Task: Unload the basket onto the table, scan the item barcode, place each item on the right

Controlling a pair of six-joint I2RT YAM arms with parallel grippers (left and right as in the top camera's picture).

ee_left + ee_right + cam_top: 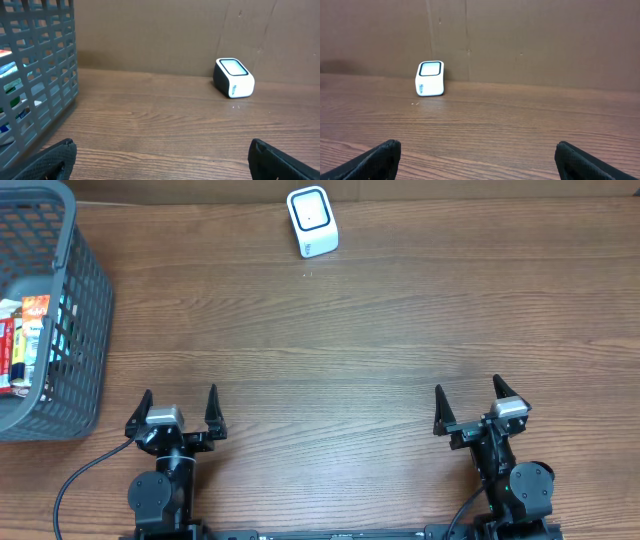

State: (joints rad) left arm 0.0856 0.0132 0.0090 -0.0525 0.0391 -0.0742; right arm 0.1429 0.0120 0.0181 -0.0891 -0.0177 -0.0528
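One scanner point(312, 220), one basket point(88, 305), one left claw point(180, 392), one right claw point(467, 385).

Evenly, softly lit, moderately bright, with a faint shadow under the scanner point(234, 78). Sharp overhead; blurred at the dark fingertips point(375, 160) in both wrist views.

Worktop point(350, 350) of brown wood grain, smooth with a faint sheen. Basket point(90, 290) of grey matt plastic lattice. Scanner point(312, 222) in smooth white plastic with a glossy pale face. Behind, a matt brown cardboard wall point(530, 40).
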